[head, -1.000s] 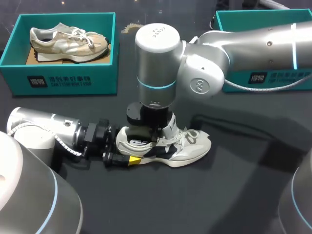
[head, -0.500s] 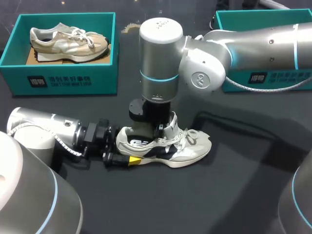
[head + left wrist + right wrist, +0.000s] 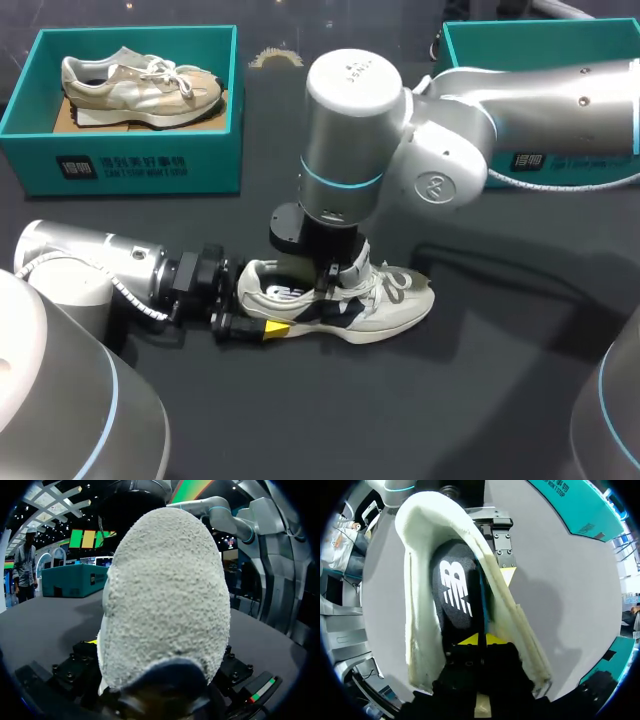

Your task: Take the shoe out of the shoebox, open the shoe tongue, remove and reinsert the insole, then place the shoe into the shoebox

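Right gripper [image 3: 482, 639] sits down inside the shoe's mouth, yellow tips pinched together on the thin blue edge of the black insole [image 3: 454, 587]. Padded cream collar walls stand close on both sides of it. Left gripper [image 3: 262, 318] lies low over the table [image 3: 450, 400], clamped across the heel of the shoe [image 3: 385, 305], one yellow tip on the near side. Shoe stands upright on its sole mid-table, toe toward my right, outside both boxes. Open dark tabletop lies past the toe and along the near edge. Heel is rounded, nubby grey suede; upper is white with dark panels, laces looped. Teal shoebox [image 3: 140, 165] far left, well apart, holds a beige shoe [image 3: 140, 85]. Second teal box [image 3: 575, 158] far right, behind the right arm.
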### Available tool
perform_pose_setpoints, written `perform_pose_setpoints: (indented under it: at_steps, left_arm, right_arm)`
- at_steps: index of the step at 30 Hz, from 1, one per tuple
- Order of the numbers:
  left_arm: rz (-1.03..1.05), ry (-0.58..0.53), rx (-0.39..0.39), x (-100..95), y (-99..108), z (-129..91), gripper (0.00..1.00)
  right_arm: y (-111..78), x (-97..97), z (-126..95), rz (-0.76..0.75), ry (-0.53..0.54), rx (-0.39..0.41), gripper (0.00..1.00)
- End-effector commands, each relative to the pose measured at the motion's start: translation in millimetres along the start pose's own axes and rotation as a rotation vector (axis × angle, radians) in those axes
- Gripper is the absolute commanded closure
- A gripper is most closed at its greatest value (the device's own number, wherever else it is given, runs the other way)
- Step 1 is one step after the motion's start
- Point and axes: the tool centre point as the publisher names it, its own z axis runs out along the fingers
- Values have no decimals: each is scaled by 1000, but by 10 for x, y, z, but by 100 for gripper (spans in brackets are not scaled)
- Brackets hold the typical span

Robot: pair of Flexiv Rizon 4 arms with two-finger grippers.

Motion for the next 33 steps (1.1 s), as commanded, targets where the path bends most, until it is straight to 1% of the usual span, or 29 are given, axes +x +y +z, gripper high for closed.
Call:
perform_pose_setpoints:
  at_steps: [1, 4, 10, 11, 13, 15, 18, 19, 21, 22, 24, 25, 29, 33]
  left_arm:
    - [-1, 1, -1, -13, 19, 6, 100]
    - [-1, 1, -1, -13, 19, 6, 100]
    - [-1, 1, -1, -13, 19, 6, 100]
    - [-1, 1, -1, -13, 19, 6, 100]
    - [-1, 1, -1, -13, 19, 6, 100]
    - [-1, 1, -1, -13, 19, 6, 100]
    - [-1, 1, -1, -13, 19, 6, 100]
    - [-1, 1, -1, -13, 19, 6, 100]
    - [-1, 1, -1, -13, 19, 6, 100]
    - [-1, 1, -1, -13, 19, 6, 100]
    - [-1, 1, -1, -13, 19, 6, 100]
    - [-1, 1, -1, -13, 19, 6, 100]
    - [-1, 1, -1, -13, 19, 6, 100]
    - [-1, 1, -1, -13, 19, 6, 100]
  right_arm:
    - [-175, 26, -161, 5, -22, -97, 100]
    - [-182, -3, -194, -6, -5, -172, 100]
    - [-200, -30, -239, -54, 25, -276, 100]
    - [-205, -33, -246, -58, 26, -281, 100]
    - [-214, -40, -261, -82, 35, -321, 100]
    - [-219, -47, -272, -89, 36, -332, 100]
    - [-229, -58, -302, -107, 36, -363, 100]
    - [-235, -62, -311, -115, 38, -389, 100]
    - [-251, -70, -320, -115, 39, -400, 100]
    - [-267, -77, -330, -121, 45, -441, 100]
    - [-290, -82, -352, -124, 45, -463, 100]
    - [-298, -83, -364, -134, 48, -490, 100]
    - [-319, -77, -405, -168, 54, -540, 100]
    - [-288, -42, -447, -221, 52, -532, 100]
